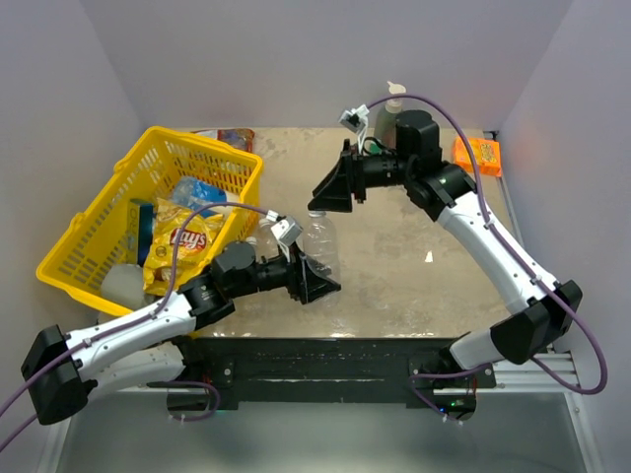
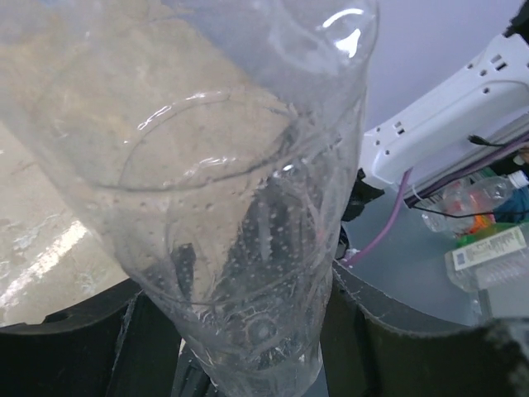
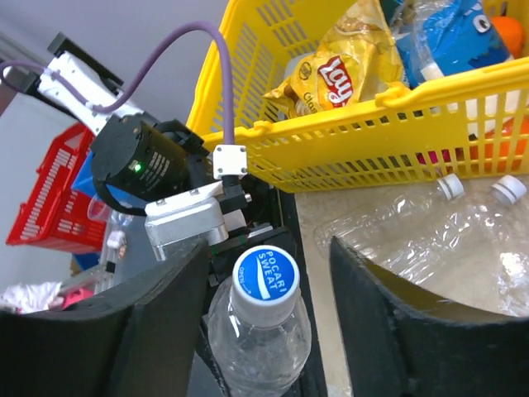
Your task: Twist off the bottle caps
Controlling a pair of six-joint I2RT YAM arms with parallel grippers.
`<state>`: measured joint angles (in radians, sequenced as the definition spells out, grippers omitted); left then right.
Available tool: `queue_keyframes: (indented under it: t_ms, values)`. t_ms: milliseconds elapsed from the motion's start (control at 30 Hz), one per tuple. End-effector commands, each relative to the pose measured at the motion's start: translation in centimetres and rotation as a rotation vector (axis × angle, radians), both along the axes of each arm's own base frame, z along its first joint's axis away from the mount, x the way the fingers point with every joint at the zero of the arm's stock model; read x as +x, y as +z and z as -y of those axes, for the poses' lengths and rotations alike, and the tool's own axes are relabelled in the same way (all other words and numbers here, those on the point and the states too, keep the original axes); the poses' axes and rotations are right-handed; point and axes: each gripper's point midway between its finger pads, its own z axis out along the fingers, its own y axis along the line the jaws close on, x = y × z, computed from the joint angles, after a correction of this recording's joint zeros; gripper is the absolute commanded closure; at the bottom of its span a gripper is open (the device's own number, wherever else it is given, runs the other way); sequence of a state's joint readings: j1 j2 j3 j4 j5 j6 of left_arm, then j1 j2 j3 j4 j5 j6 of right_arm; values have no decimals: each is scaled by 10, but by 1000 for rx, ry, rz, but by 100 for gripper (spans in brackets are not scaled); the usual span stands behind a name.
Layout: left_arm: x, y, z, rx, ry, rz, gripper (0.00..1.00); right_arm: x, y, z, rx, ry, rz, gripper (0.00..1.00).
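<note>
Looking from the left wrist, shows little beyond the clear, droplet-specked wall of the held bottle (image 2: 248,248); neck and top cut off, dark fingers (image 2: 66,347) visible only at the lower corners, a white arm section with a purple cable at right, clear bottles beyond it. From above, top of the bottle hidden under the right gripper (image 1: 333,189), and a green pump bottle (image 1: 392,113) largely hidden behind that arm. In the yellow basket (image 1: 89,232) at left: a Lay's chip bag (image 1: 187,241), a blue packet (image 1: 197,192) and a pale round item (image 1: 123,286) of unclear kind. A red basket (image 3: 50,198) off the table, partly hidden behind a robot arm. Lying on the table (image 1: 414,286) just beside the yellow basket, two more clear bottles (image 3: 397,223) with white caps (image 3: 450,186) on. Orange packet (image 1: 478,155) at the far right corner. Left gripper (image 1: 320,278) clamped on the lower body of the held bottle at mid-table, neck end toward the right gripper. Blue cap (image 3: 264,277), printed Pocari Sweat, on that neck, sitting between the right gripper's two pads; jaws parted, a gap on either side, touching nothing.
</note>
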<state>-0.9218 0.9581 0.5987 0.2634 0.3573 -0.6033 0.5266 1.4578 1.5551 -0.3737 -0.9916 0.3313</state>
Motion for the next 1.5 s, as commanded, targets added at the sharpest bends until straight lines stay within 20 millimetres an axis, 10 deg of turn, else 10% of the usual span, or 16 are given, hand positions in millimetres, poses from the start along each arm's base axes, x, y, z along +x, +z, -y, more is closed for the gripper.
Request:
queue_keyframes:
  t_ms: [0, 367, 1467]
  values:
    - [36, 5, -13, 53, 206, 26, 54, 17, 43, 20, 83, -143, 20, 29]
    - [69, -13, -17, 216, 458, -61, 56, 70, 20, 50, -59, -674, -74, 36]
    - [70, -12, 6, 223, 418, -63, 59, 52, -24, -2, -270, -552, -47, 46]
